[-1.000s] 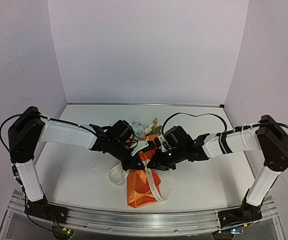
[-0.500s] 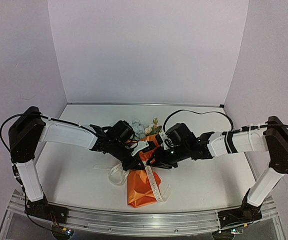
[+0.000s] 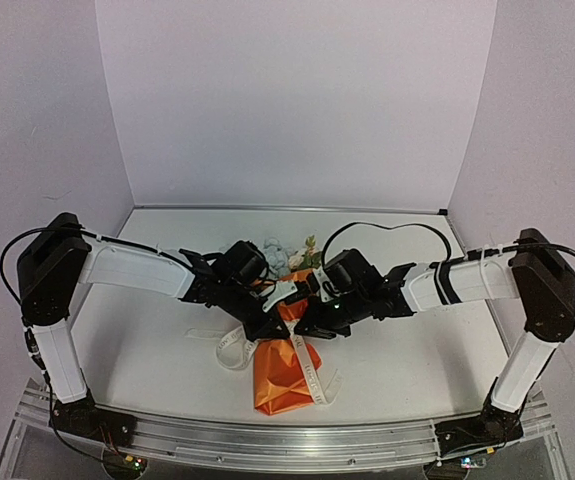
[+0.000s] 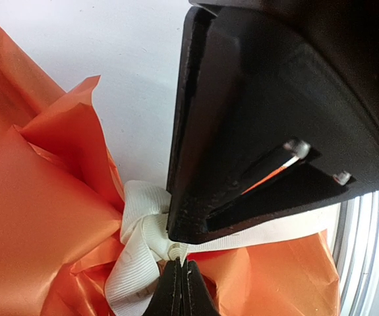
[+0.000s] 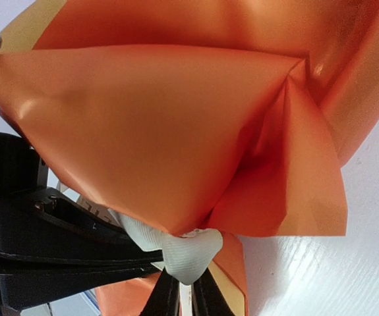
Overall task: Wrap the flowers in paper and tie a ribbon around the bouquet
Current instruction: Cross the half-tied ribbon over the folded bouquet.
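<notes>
The bouquet lies in mid-table, its orange paper (image 3: 283, 378) fanning toward the near edge and the flowers (image 3: 293, 254) poking out at the far end. The cream ribbon (image 4: 136, 227) is knotted round the pinched waist of the paper (image 4: 37, 217). My left gripper (image 4: 180, 263) is shut on a ribbon strand right at the knot. My right gripper (image 5: 185, 288) is shut on the ribbon (image 5: 190, 253) from the opposite side, under the paper (image 5: 156, 131). Seen from above, the left gripper (image 3: 265, 325) and right gripper (image 3: 303, 326) meet nearly tip to tip over the waist. Loose ribbon (image 3: 230, 350) loops left.
White walls (image 3: 287, 100) close the table on three sides. An aluminium rail (image 3: 267, 440) runs along the near edge between the arm bases. A ribbon tail (image 3: 319, 385) trails over the lower right of the paper. Bare tabletop (image 3: 137, 340) lies on both sides.
The right arm swung slightly outward and back, its gripper ending a little further left at the knot. The ribbon tail over the paper shifted slightly. The left arm held still.
</notes>
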`<state>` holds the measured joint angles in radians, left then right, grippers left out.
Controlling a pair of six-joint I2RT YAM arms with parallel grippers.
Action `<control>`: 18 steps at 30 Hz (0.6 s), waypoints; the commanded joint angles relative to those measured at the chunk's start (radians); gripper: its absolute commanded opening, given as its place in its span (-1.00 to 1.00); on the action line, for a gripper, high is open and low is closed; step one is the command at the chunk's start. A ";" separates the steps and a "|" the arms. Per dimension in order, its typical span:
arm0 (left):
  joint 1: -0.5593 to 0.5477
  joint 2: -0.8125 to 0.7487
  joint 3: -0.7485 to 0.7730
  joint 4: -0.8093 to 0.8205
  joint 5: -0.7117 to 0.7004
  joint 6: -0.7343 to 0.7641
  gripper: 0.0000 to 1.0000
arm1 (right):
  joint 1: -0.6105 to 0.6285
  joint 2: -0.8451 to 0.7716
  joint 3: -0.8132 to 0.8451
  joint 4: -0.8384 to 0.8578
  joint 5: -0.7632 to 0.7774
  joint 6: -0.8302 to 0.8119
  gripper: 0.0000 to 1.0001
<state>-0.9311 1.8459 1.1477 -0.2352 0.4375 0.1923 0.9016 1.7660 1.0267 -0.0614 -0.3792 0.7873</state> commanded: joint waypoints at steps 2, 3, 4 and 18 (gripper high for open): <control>0.000 -0.073 -0.042 0.091 -0.021 -0.056 -0.83 | -0.004 0.011 0.019 0.002 0.029 -0.003 -1.00; 0.000 -0.084 -0.048 0.106 -0.016 -0.066 -0.75 | -0.004 0.013 0.021 0.002 0.028 -0.003 -1.00; 0.000 -0.094 -0.051 0.114 -0.016 -0.073 -0.70 | -0.004 0.016 0.023 0.002 0.027 -0.003 -1.00; 0.003 -0.149 -0.053 0.108 -0.128 -0.096 -0.28 | -0.004 0.027 0.030 0.006 0.020 0.003 -1.00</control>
<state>-0.9302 1.7125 1.0763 -0.1275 0.3773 0.0961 0.9016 1.7842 1.0267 -0.0620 -0.3744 0.7882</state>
